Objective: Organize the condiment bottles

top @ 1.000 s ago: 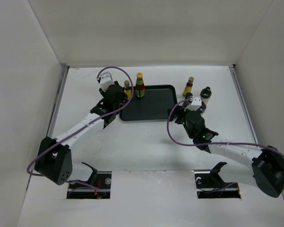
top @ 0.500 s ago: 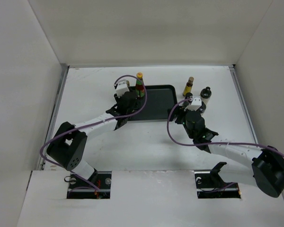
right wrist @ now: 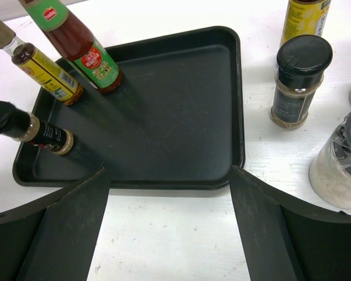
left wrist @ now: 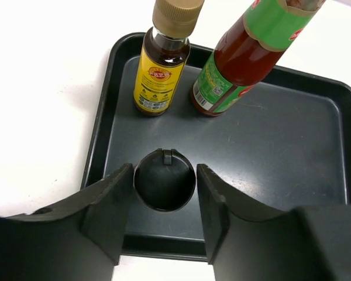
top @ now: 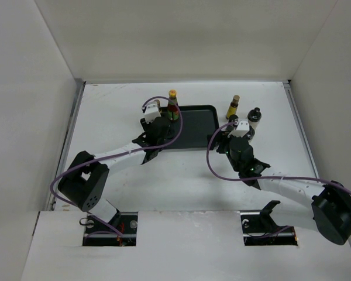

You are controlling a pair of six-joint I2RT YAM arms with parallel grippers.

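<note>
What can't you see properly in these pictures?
Green bottle: its cap is cut off by the top edge in both wrist views.
Dark bottle: the left wrist view shows only its black cap from above, and the body is hidden beneath.
Pale jar: cut off by the right edge of the right wrist view.
Left gripper: squeezing that cap or just beside it? Cannot tell.
Top view: bottle labels are too small to read.

My left arm reaches forward and to the right, its left gripper pointing down with the fingers set against both sides of a black bottle cap, while my right arm stretches forward-left, its right gripper spread wide.
</note>
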